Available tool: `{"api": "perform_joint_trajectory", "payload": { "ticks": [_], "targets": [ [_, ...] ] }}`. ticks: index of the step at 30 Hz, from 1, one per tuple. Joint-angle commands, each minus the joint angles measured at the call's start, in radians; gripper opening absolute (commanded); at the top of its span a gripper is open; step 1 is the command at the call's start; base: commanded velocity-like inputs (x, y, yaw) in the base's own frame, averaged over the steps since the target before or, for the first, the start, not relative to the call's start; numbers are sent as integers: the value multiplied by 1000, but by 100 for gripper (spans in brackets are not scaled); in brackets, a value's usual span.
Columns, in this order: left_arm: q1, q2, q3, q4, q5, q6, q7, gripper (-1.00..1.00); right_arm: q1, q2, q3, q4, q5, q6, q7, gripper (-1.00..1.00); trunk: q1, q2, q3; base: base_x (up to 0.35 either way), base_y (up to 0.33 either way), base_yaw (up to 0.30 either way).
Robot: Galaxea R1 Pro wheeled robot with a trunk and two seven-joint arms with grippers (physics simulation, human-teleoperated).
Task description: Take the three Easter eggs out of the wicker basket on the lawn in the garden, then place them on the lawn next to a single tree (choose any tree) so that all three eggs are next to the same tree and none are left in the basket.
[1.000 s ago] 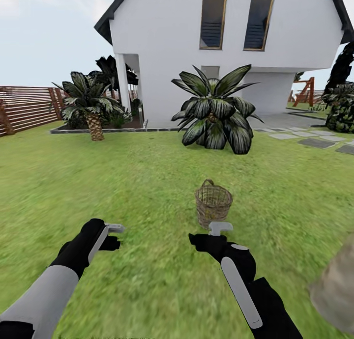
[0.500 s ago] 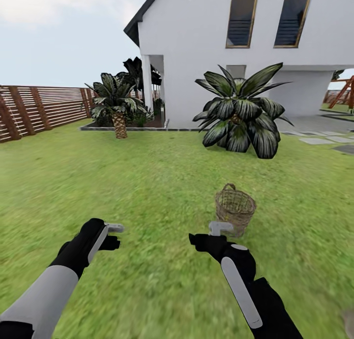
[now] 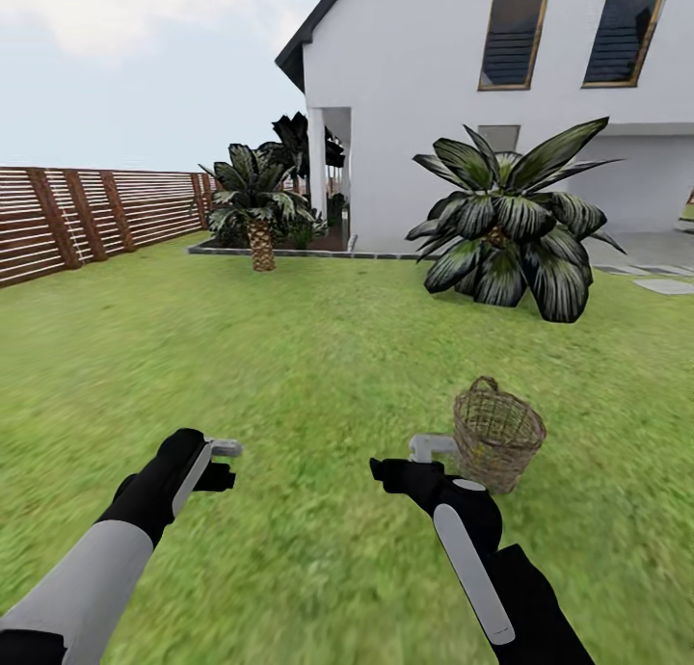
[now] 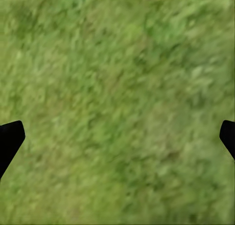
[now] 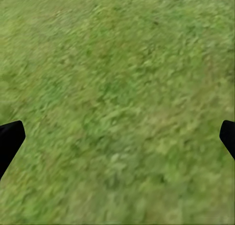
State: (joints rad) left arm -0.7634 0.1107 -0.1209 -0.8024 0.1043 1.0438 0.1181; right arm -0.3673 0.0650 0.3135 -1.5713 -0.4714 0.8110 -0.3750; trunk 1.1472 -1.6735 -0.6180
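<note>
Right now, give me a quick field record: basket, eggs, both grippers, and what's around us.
wicker basket: upright on the lawn, just ahead and to the right of the right gripper
eggs: cannot tell, basket's inside not visible from the head view
left gripper: open, empty, over grass
right gripper: open, empty, over grass, short of the basket
surroundings: white house, big palm behind the basket, smaller palm, wooden fence at left

Brown woven wicker basket [image 3: 497, 436], mottled green lawn [image 3: 289, 357]
</note>
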Motion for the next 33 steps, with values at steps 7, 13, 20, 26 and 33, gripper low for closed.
{"api": "perform_joint_trajectory", "payload": {
  "ticks": [7,13,20,26,33],
  "targets": [
    [-1,1,-4,-3,12,3,9,100,-1,0,0,-1,-11,2,-10,100,-11,20,11,122,0,-162],
    [-1,2,-3,-2,12,3,9,100,-1,1,1,-1,-12,2,-10,100,-34,62,32,17,0,-134],
    [-1,1,-4,2,11,3,8,100,-1,1,3,-1,-11,2,-10,100,-61,111,54,3,0,-24],
    [-1,0,-5,3,9,3,9,100,-1,0,4,-1,-12,2,-10,100,-84,153,73,0,0,-3],
    [-1,-1,-5,3,8,3,8,100,0,1,3,-2,-12,2,-9,100,-111,202,96,0,0,-13]
  ]
}}
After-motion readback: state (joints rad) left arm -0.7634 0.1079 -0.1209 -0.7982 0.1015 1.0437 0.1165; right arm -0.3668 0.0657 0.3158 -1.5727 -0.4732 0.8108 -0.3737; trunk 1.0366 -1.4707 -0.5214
